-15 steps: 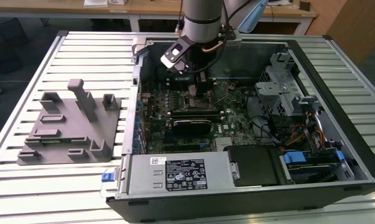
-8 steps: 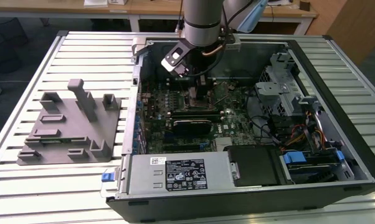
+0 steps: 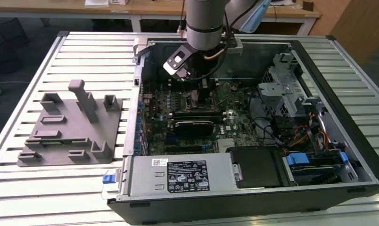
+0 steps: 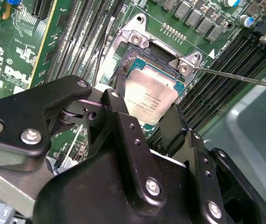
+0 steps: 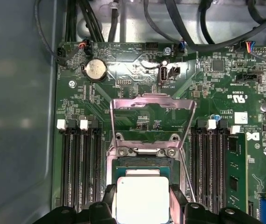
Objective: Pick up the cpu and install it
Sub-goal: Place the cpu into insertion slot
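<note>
Now we hold the small flat square cpu with the pale silver top [image 4: 152, 93] right over the open square socket [image 5: 142, 162] on the green circuit board [image 5: 123, 79]. The black gripper [image 4: 146, 109] has its jaws closed in just enough to pinch the chip's two sides. We think this is the putting-in step. It calls for keeping the chip flat and lined up with the socket edges. The shiny metal cover frame [image 5: 152, 105] stands tipped up, out of the way. The thin metal lever [image 4: 235, 77] and the long black memory slots [image 5: 79, 163] sit close, so room is tight.
</note>
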You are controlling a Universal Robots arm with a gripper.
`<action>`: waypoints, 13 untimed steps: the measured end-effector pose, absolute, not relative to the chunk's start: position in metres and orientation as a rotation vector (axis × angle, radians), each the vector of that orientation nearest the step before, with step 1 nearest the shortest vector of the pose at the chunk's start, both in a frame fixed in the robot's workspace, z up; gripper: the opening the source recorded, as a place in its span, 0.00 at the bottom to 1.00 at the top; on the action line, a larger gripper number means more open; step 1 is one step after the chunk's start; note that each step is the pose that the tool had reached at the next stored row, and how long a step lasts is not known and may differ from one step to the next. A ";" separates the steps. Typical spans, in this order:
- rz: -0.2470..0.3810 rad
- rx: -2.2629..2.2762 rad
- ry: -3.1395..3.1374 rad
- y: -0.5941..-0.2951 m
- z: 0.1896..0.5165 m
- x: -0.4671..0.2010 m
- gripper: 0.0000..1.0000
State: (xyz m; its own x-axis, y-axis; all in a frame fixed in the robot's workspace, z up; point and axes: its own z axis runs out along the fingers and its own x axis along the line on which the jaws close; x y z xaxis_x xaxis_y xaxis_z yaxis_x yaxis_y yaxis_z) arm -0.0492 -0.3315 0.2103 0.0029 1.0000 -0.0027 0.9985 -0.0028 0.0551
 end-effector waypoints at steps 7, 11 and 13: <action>0.057 2.195 2.189 -0.331 0.203 -0.049 0.54; 0.057 2.195 2.189 -0.332 0.201 -0.049 0.54; 0.057 2.195 2.189 -0.333 0.201 -0.049 0.54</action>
State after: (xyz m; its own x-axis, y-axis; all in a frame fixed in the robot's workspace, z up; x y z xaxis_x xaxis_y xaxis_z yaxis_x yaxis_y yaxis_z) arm -0.0492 -0.3329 0.2006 0.0031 1.0000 -0.0027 0.9985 -0.0029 0.0551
